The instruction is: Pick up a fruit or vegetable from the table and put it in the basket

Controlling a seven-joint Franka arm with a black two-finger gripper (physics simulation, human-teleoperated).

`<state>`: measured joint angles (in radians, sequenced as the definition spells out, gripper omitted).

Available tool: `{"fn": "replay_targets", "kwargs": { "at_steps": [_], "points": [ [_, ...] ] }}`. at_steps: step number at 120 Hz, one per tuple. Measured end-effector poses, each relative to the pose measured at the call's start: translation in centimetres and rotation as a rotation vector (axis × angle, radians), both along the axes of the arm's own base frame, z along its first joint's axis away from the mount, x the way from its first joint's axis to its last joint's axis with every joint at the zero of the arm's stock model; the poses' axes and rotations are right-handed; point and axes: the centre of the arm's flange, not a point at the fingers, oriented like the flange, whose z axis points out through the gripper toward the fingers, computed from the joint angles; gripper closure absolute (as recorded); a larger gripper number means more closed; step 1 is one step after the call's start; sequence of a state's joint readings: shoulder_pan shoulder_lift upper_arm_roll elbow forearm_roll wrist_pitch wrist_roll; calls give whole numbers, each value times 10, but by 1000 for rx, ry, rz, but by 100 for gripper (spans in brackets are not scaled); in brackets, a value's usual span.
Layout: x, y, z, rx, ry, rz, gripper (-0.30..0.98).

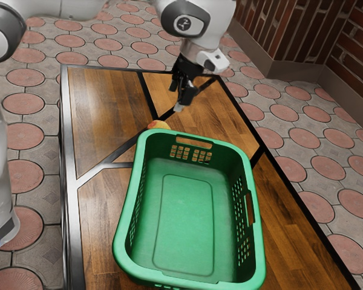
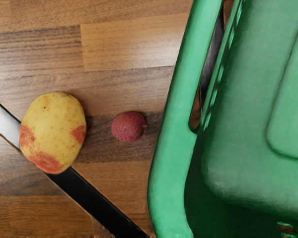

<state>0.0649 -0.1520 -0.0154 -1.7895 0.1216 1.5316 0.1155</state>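
My gripper (image 1: 176, 100) hangs over the table beyond the green basket's far end in the exterior view, its two fingers apart and nothing seen between them. The basket (image 1: 126, 199) stands upright, and its floor looks bare. Just behind its far rim a yellow-red potato-like item (image 1: 158, 124) peeks out, partly hidden. From the wrist view, the same yellow item with red patches (image 2: 53, 133) lies on the wood. A small dark-red round fruit (image 2: 129, 126) rests between it and the basket (image 2: 171, 148), touching neither.
The wooden table (image 1: 106, 109) has black metal strips across it and a metal frame along its edges. The basket's raised walls stand close beside the small red fruit. A brick wall (image 1: 314, 36) rises beyond the tiled floor.
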Motion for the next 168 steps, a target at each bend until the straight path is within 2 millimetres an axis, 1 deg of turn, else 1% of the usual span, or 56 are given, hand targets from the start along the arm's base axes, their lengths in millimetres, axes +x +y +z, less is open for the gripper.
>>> {"fn": "replay_targets", "kwargs": {
  "at_steps": [11, 26, 35, 43, 54, 62, 79, 85, 104, 137, 148, 168],
  "points": [
    [-14, 26, -12, -6, -19, -22, 0],
    [-16, 34, -34, -10, -35, -93, 0],
    [-20, 51, -43, -16, -48, -106, 1],
    [-26, 66, -48, -20, -63, -116, 0],
    [-28, 78, -49, -17, -82, -141, 0],
    [-32, 88, -53, -11, -82, -155, 0],
    [-39, 107, -81, -14, -72, -181, 1],
    [-41, 113, -87, -14, -77, -189, 1],
    [-39, 116, -98, -7, -95, -237, 1],
    [-28, 112, -115, -12, -150, -299, 1],
    [-24, 111, -117, -14, -173, -311, 1],
    [-20, 110, -131, -14, -189, -333, 1]
  ]
}}
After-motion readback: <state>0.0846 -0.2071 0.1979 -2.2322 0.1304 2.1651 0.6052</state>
